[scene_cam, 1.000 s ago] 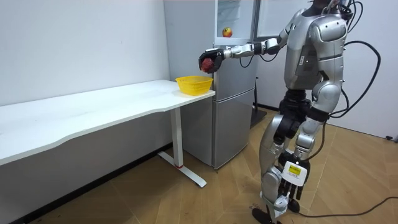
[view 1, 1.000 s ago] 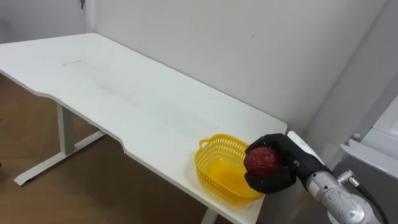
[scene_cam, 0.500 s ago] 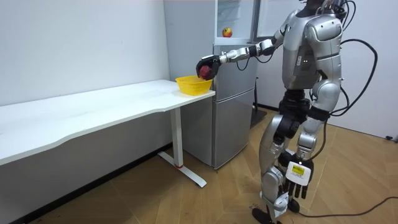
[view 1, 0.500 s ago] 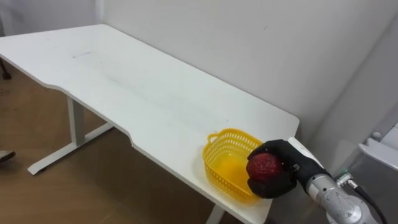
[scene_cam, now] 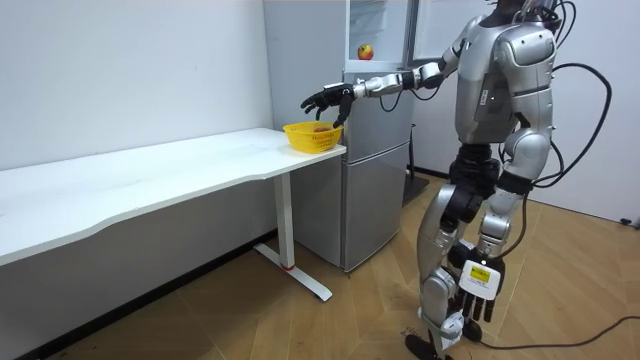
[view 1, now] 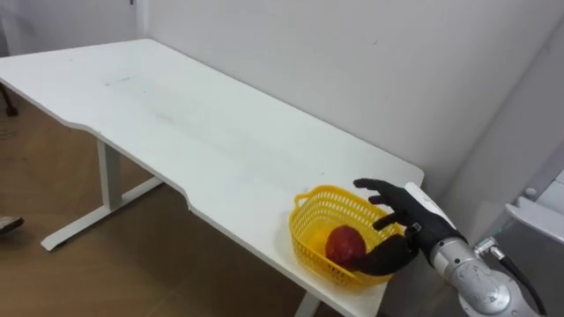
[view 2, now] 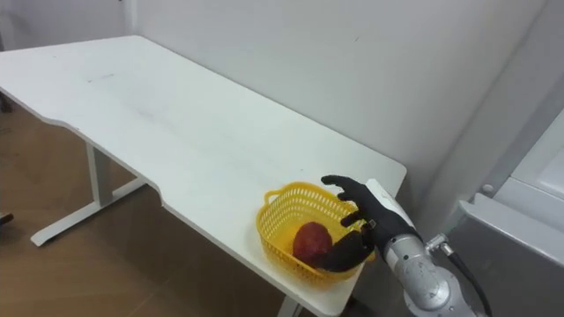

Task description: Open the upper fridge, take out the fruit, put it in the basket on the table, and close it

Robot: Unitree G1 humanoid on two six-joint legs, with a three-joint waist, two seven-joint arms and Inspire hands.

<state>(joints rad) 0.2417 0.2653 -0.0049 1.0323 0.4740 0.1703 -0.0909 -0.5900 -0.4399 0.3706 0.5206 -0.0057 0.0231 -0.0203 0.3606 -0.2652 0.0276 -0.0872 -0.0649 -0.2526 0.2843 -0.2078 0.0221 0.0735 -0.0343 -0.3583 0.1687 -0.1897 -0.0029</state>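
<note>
A plain white wall backs the long white bench, and at its end nearest me stands a yellow plastic basket with a woven wall. In it lies the round dark-red fruit, on the basket's floor towards the side closest to my arm. My black right hand hangs at that same side of the basket with the fingers open and holding nothing; the fingers reach out above the rim and the thumb lies low by the near wall, just beside the fruit, though I cannot tell whether it touches. The room view adds what my eyes leave out: I stand upright on the wooden floor beside a grey fridge that stands against the bench's end, my right arm stretched level across its front to the basket. The fridge's upper compartment is open there, and a small red-and-yellow apple sits on its lit shelf. That view also has my left hand hanging down by my leg, fingers loose and straight, with nothing in it.
</note>
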